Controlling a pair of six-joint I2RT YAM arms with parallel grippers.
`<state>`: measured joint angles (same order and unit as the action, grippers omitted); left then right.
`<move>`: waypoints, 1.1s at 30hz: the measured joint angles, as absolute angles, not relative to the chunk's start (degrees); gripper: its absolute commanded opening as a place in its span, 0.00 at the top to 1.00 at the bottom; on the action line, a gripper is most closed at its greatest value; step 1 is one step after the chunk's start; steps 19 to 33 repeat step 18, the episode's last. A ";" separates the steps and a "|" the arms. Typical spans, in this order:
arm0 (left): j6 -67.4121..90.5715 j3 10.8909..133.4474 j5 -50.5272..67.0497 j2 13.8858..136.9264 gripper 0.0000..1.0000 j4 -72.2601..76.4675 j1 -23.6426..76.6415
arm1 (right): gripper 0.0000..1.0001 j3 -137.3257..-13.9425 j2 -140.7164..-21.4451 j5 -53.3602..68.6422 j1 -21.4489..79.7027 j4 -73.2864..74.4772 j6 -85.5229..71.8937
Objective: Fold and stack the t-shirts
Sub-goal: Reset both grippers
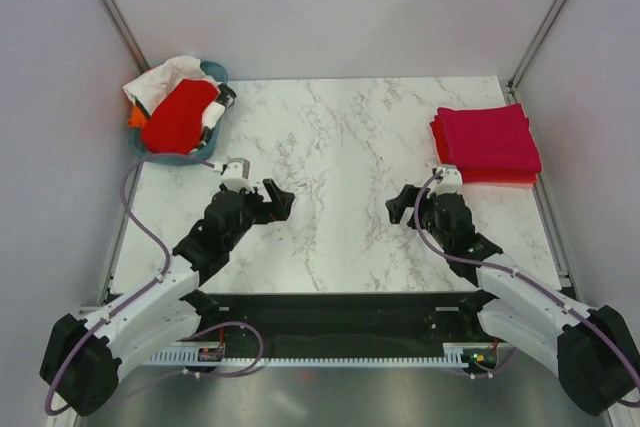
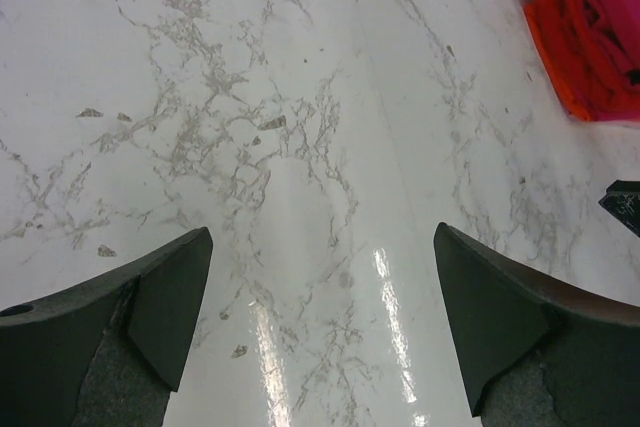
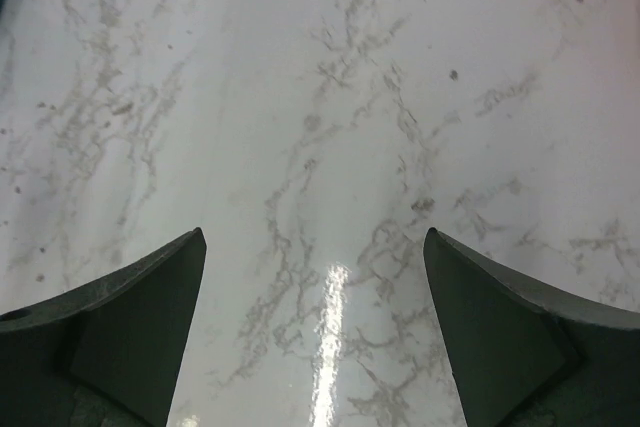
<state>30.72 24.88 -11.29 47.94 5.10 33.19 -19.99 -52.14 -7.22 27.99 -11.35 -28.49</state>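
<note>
A folded crimson-pink t-shirt (image 1: 490, 137) lies on top of a folded red one (image 1: 497, 176) at the table's right edge; the same pile (image 2: 590, 27) shows at the top right of the left wrist view. Another red t-shirt (image 1: 180, 115) lies crumpled in the basket at the back left. My left gripper (image 1: 281, 199) hovers over bare marble left of centre, open and empty (image 2: 322, 247). Facing it from the right, my right gripper (image 1: 400, 204) is also open with nothing between its fingers (image 3: 314, 247). It sits just in front of the folded pile.
The teal basket (image 1: 150, 152) at the back left corner also holds white cloth (image 1: 165, 77). White marble tabletop (image 1: 340, 147) spans the area between the arms. Walls with metal posts close in the sides and back.
</note>
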 measured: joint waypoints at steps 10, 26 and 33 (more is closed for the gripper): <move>28.16 17.80 -5.21 48.84 0.04 8.58 33.19 | 0.02 -14.81 -52.62 -7.29 28.01 -14.76 -29.41; 27.90 17.82 -2.85 49.04 0.05 10.24 33.21 | 0.02 -14.13 -56.51 -4.78 28.01 -17.61 -29.87; 27.90 17.82 -2.85 49.04 0.05 10.24 33.21 | 0.02 -14.13 -56.51 -4.78 28.01 -17.61 -29.87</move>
